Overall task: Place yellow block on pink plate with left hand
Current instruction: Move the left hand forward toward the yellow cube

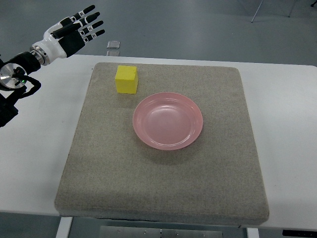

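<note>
Left hand far left, fingers spread, holding nothing.
Plain yellow block sits upright on mat, just beyond plate.

A glossy pink plate and matt yellow block sit on a coarse, felt-like grey mat.

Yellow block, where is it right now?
In the top view, the yellow block sits on the grey mat near its far-left corner, just up-left of the pink plate, not touching it.
</note>
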Available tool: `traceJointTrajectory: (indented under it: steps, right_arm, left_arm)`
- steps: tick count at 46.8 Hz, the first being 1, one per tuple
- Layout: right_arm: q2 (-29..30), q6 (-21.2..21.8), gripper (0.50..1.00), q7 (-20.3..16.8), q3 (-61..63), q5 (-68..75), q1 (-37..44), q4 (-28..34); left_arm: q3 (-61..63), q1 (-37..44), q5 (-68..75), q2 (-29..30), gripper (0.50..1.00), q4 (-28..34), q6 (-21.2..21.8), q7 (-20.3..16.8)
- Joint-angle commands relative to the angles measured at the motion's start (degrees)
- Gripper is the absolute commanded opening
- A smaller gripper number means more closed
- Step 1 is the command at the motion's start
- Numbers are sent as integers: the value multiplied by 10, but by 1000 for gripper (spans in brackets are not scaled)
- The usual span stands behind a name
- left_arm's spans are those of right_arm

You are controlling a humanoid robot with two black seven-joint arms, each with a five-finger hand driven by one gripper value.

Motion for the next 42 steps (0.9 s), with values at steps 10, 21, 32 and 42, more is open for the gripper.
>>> traceJointTrajectory:
  steps: [10,21,32,42]
  right_arm:
    - [0,0,924,0,0,0,0,0]
    - [0,0,924,0,-1,0,0,0]
    - [0,0,924,0,0,0,0,0]
    - [0,0,924,0,0,0,0,0]
  left_arm:
    - [0,-4,0,-1,996,7,1,1]
    - [-3,-11,-3,0,996,7,4,0]
    - [-1,-12,2,-2,996,15,-4,-1]
    - [0,-26,132,2,996,15,-34,-4]
